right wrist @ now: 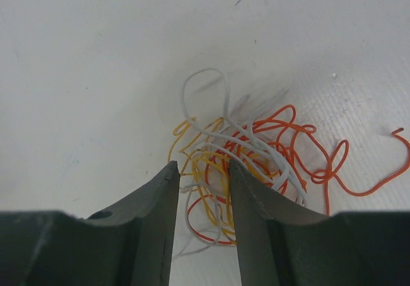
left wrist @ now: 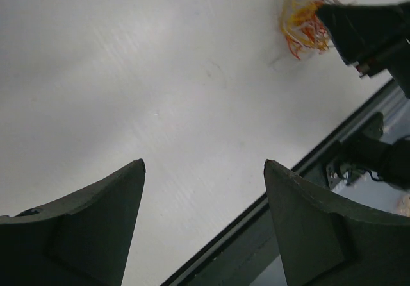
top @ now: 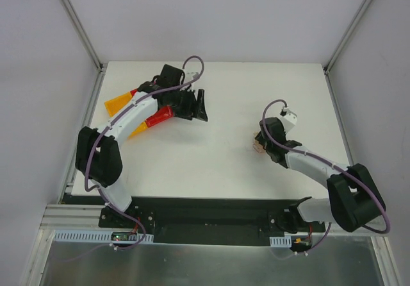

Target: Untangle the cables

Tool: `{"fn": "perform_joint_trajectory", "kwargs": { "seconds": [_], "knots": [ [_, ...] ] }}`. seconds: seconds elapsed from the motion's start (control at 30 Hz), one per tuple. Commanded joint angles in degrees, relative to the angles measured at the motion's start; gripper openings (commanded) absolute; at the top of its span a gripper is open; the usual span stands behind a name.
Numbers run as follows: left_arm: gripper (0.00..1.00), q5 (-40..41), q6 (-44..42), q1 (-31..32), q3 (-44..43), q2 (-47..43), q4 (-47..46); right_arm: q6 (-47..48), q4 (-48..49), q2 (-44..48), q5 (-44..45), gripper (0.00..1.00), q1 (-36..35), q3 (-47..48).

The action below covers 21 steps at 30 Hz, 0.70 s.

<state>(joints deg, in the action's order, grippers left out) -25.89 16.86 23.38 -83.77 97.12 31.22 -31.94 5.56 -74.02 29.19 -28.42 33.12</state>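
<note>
The cables [right wrist: 256,151] are a small loose tangle of thin orange, yellow and white wires lying on the white table [top: 211,158]. My right gripper [right wrist: 203,167] hangs just over the tangle, its jaws partly apart, with a few slack loops lying between the fingers and nothing pinched. In the top view the tangle [top: 255,147] peeks out at the tip of the right gripper [top: 261,140]. My left gripper [left wrist: 204,164] is open wide and empty, well to the left of the tangle [left wrist: 301,20]. In the top view the left gripper [top: 200,105] is over the table, just left of its middle.
Orange [top: 115,103] and red [top: 160,116] pieces lie under the left arm at the far left. A black rail [left wrist: 288,190] runs along the table's near edge. White walls close in the table on three sides.
</note>
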Motion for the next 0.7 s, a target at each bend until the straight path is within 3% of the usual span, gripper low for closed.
{"fn": "perform_joint_trajectory", "kwargs": {
  "seconds": [0.0,0.17,0.2,0.27,0.47,0.57,0.67],
  "knots": [
    [0.74,-9.17,-0.69,3.95,0.53,1.84,-1.95,-3.91,-5.29,-5.76,-3.94,0.4,3.54,5.98],
    [0.7,-11.02,-0.69,7.56,0.36,3.78,-2.13,6.0,-5.3,-15.0,-23.35,0.34,4.35,15.29],
    [0.7,-10.94,-0.6,7.74,0.36,3.86,-2.13,8.37,-4.17,-16.23,-30.44,0.34,3.65,16.17],
    [0.68,-10.5,-0.69,7.74,0.45,3.78,-2.22,10.76,1.09,-16.42,-36.11,0.33,1.45,15.4],
    [0.62,-10.14,-0.43,7.83,1.15,4.57,-3.01,4.27,35.52,-16.41,-50.26,0.35,-2.07,4.68],
    [0.6,-10.23,-0.34,7.91,1.06,5.44,-3.18,2.94,44.77,-14.24,-51.87,0.39,-1.99,1.43],
    [0.65,-10.76,-0.51,8.18,1.06,6.5,-3.1,3.29,50.85,-9.5,-47.4,0.44,-1.64,-4.19]
  ]
}}
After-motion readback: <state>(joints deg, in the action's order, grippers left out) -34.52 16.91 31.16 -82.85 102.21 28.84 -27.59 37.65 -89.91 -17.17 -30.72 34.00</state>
